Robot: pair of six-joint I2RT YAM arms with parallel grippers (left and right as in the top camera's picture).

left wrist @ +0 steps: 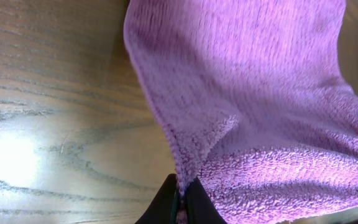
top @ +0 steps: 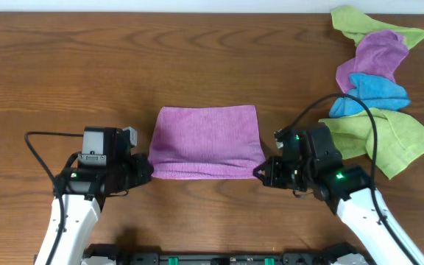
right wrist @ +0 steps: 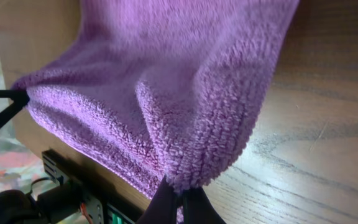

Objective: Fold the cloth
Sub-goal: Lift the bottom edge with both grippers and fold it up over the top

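Note:
The purple-magenta cloth (top: 206, 141) lies spread in the middle of the table, its near edge lifted slightly between the two arms. My left gripper (top: 147, 169) is shut on the cloth's near left corner; in the left wrist view the cloth (left wrist: 253, 93) rises from the pinched gripper (left wrist: 183, 202). At the near right corner my right gripper (top: 260, 172) is shut on the fabric. In the right wrist view the cloth (right wrist: 166, 74) bunches into folds above the closed gripper (right wrist: 179, 202).
A pile of other cloths sits at the far right: green (top: 389, 136), blue (top: 374, 94), mauve (top: 377, 53) and another green one (top: 359, 20). The table's near edge (right wrist: 36, 140) runs well below the held cloth.

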